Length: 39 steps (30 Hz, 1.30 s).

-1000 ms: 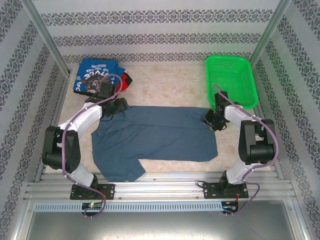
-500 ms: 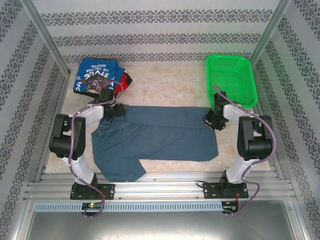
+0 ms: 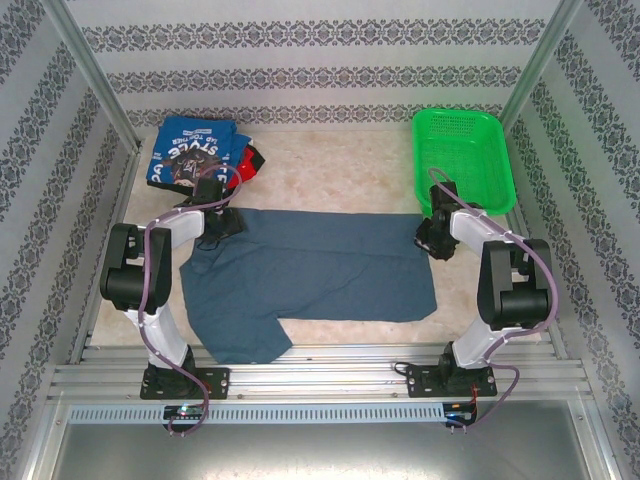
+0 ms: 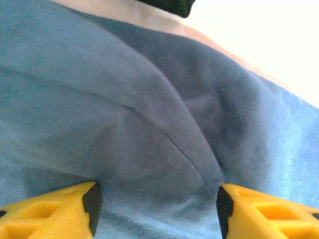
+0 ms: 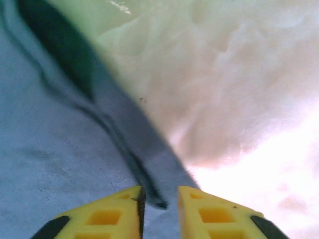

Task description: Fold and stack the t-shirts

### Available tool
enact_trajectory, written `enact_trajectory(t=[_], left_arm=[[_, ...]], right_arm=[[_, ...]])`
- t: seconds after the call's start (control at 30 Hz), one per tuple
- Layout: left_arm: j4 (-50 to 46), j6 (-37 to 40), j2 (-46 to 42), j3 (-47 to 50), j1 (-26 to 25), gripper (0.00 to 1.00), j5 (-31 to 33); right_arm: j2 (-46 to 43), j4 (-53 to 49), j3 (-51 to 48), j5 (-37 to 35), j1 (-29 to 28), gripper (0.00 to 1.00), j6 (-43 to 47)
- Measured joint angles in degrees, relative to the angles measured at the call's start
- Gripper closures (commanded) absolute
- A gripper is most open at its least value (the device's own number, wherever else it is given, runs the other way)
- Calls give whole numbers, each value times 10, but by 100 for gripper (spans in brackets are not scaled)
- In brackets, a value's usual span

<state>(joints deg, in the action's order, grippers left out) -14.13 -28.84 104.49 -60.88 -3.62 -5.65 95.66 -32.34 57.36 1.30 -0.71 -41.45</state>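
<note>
Slate-blue t-shirt (image 5: 50, 164) edge lies under right tool (image 5: 159, 201), bare table (image 5: 239, 89) beyond.

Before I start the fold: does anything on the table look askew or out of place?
Nothing damaged. The slate-blue t-shirt lies crooked: its near-left part laps over the near edge of the table, and cloth is bunched into a ridge under the left gripper. On the folded stack, red cloth pokes out at the right.

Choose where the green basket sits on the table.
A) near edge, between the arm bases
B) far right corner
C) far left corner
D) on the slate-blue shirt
B: the top view shows the green basket in the far right corner of the table, with the folded shirts in the far left one.
</note>
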Motion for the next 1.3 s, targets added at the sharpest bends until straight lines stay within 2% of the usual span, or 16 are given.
enact_trajectory(t=[0.13, 0.27, 0.43, 0.5, 0.63, 0.77, 0.97, 1.3], left_arm=[[0, 1, -6, 0, 3, 29, -16], [-21, 0, -38, 0, 7, 21, -37], [-83, 7, -120, -19, 5, 20, -48], [-105, 18, -144, -25, 2, 22, -47], [-142, 38, -135, -32, -1, 24, -53], [-179, 55, -80, -44, -1, 25, -74], [-184, 71, -30, -45, -1, 27, -97], [-141, 84, -54, 26, -19, 27, -173]], right_arm=[[1, -1, 0, -3, 2, 58, -4], [-5, -3, 0, -3, 2, 53, -3], [-59, -2, -7, 9, -2, 30, 11], [-93, 6, -17, 21, -7, 24, 20], [-135, 26, -37, 62, -15, 12, 44], [-161, 42, -49, 99, -29, 9, 77], [-225, 66, -65, 143, -48, 8, 104], [-247, 69, -65, 162, -48, 7, 119]])
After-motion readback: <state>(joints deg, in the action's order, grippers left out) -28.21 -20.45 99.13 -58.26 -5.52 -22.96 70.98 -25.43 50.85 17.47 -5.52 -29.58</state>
